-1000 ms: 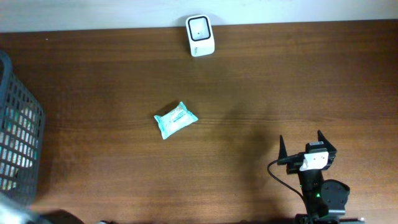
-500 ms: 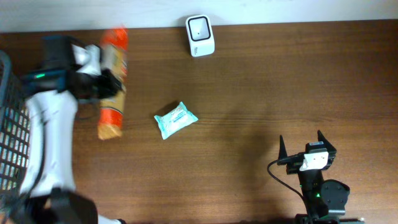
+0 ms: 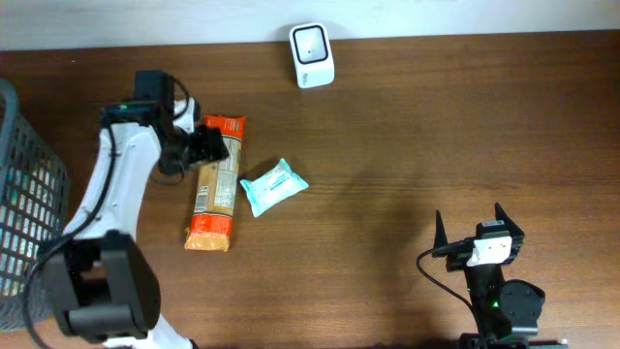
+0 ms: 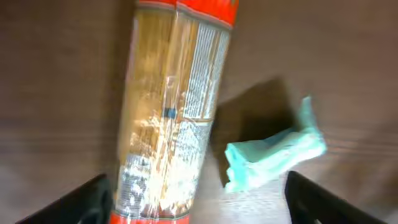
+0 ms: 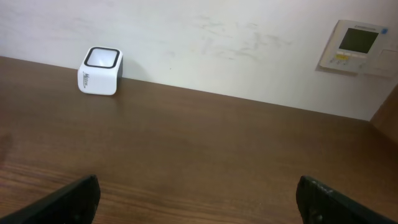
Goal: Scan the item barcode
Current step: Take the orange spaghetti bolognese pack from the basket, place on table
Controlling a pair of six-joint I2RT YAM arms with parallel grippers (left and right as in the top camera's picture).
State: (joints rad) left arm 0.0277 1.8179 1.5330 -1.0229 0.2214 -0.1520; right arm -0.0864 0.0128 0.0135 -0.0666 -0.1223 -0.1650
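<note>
A long spaghetti packet (image 3: 214,182) with orange ends lies flat on the table, left of a teal wipes packet (image 3: 274,186). My left gripper (image 3: 205,145) hovers over the packet's upper end, open. In the left wrist view the spaghetti packet (image 4: 171,112) runs up the frame near the left finger, the teal packet (image 4: 273,154) lies to its right, and my left gripper (image 4: 199,208) has its jaws far wider than the packet. The white scanner (image 3: 312,55) stands at the table's far edge. My right gripper (image 3: 480,231) is open at the front right over bare wood.
A dark mesh basket (image 3: 29,223) stands at the table's left edge. The right wrist view shows the scanner (image 5: 99,70) against the wall, a wall control panel (image 5: 356,46) at top right, and my right gripper (image 5: 199,202) above the wood.
The left arm came in from the basket side with the spaghetti packet, brought it down beside the teal packet, and its jaws opened. The right arm stayed still.
</note>
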